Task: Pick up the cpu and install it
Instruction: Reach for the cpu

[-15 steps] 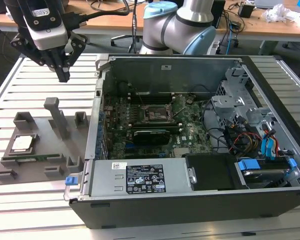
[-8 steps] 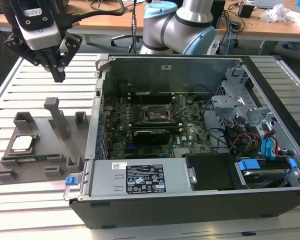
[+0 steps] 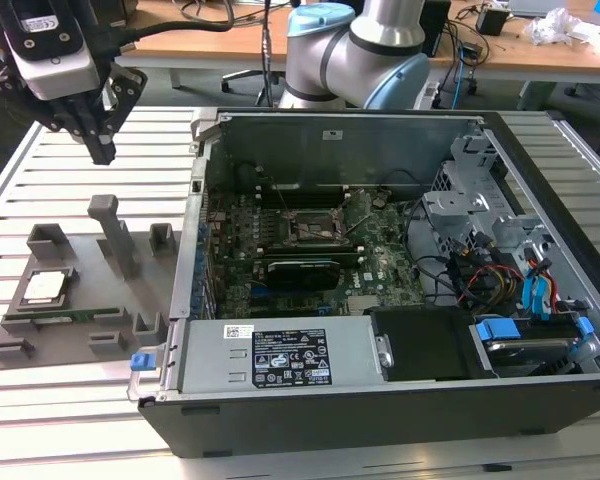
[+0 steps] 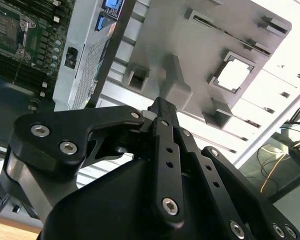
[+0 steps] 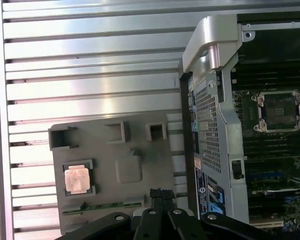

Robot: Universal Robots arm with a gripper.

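Observation:
The cpu [image 3: 45, 287], a small square chip with a silver top, lies flat in a recess of the grey holder plate [image 3: 80, 330] on the slatted table, at the exterior view's left. Both wrist views show the cpu [image 5: 76, 179] [image 4: 233, 76] in that recess. My gripper [image 3: 102, 152] hangs well above the table, over the holder plate and apart from the chip. Its black fingers [image 5: 162, 192] are shut together with nothing between them. The dark socket [image 3: 310, 228] sits uncovered on the motherboard inside the open computer case.
The open case [image 3: 380, 400] lies to the exterior view's right of the holder plate, its metal side wall [image 5: 210, 115] standing between them. A grey post [image 3: 115, 235] rises from the plate. A green memory stick [image 5: 102, 206] lies along the plate's edge. Cables and drive bays fill the case's far end.

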